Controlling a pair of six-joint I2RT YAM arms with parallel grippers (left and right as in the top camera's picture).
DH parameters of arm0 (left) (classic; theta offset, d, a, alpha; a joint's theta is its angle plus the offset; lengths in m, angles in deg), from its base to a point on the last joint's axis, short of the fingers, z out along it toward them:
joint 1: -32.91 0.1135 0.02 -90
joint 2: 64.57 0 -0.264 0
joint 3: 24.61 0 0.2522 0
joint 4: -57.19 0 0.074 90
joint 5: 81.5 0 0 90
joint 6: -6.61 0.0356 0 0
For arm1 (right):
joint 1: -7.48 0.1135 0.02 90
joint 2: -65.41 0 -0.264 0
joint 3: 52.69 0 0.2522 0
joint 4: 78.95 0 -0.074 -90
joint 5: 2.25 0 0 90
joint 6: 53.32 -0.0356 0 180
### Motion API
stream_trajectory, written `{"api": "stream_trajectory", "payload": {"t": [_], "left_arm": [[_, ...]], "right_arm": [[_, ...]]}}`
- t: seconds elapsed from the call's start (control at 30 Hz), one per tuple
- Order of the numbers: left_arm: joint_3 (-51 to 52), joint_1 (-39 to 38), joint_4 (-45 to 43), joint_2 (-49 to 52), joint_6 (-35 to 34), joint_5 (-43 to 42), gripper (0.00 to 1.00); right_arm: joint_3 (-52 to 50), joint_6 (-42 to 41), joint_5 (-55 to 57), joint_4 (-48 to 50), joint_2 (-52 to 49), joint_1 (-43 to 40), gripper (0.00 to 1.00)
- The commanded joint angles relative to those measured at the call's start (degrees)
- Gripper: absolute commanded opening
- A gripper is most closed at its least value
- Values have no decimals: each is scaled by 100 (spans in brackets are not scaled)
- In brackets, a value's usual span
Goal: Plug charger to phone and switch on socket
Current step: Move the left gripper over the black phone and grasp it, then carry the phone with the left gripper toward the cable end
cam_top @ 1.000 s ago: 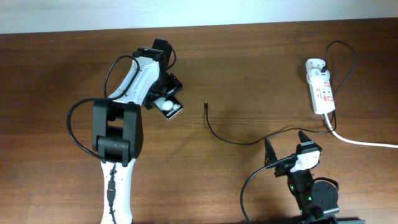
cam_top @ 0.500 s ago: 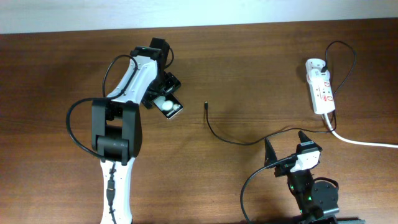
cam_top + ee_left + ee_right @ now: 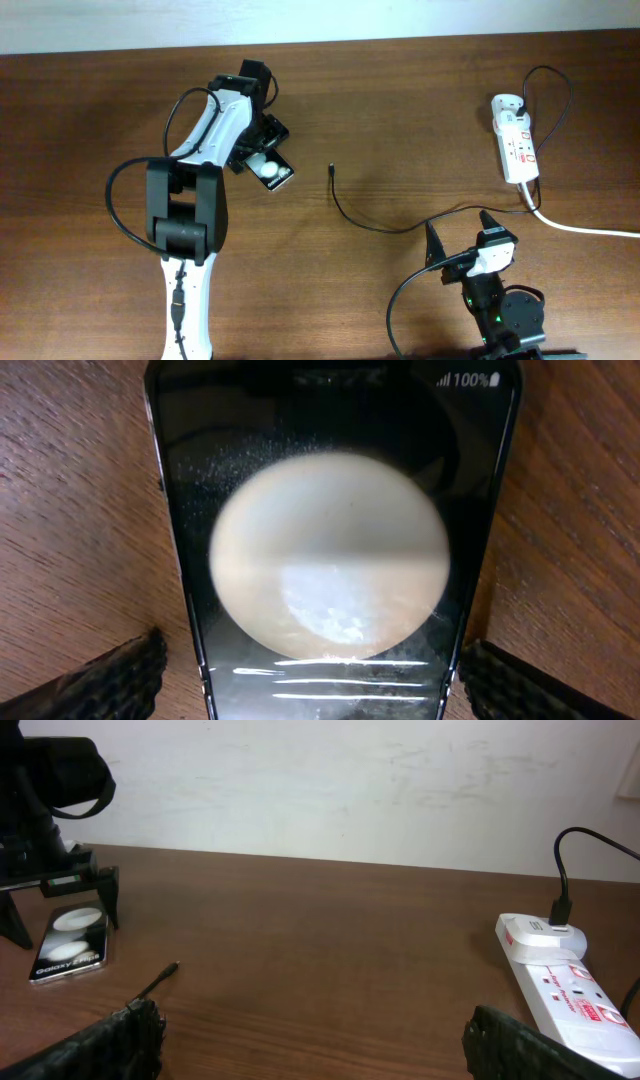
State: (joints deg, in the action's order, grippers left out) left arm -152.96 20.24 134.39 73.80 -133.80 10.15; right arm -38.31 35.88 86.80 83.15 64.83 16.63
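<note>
Phone straddled, not yet gripped: left gripper wide.
Next, probably: right gripper, wide and empty, fetches charger tip to its port.

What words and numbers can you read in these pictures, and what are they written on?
"100%": top corner of the phone screen, beside small signal bars, in the left wrist view.
"Galaxy": white lettering at the phone's near end in the right wrist view; the letters after it are too blurred to read.
Red print on the socket: too small to read in any view.
</note>
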Motion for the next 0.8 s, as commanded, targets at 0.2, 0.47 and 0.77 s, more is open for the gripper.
{"api": "stream_trajectory", "payload": {"t": [0.2,0.47,0.77], "left_arm": [[118,83,-195,457,-35,114,89],[118,83,-192,457,-35,85,79],[118,83,-144,457,-33,-118,67]], "right_arm": [[-31,37,-33,-15,37,-17,99],[-31,37,-33,-15,37,-17,99],[-31,37,-33,-15,37,-17,99]]}}
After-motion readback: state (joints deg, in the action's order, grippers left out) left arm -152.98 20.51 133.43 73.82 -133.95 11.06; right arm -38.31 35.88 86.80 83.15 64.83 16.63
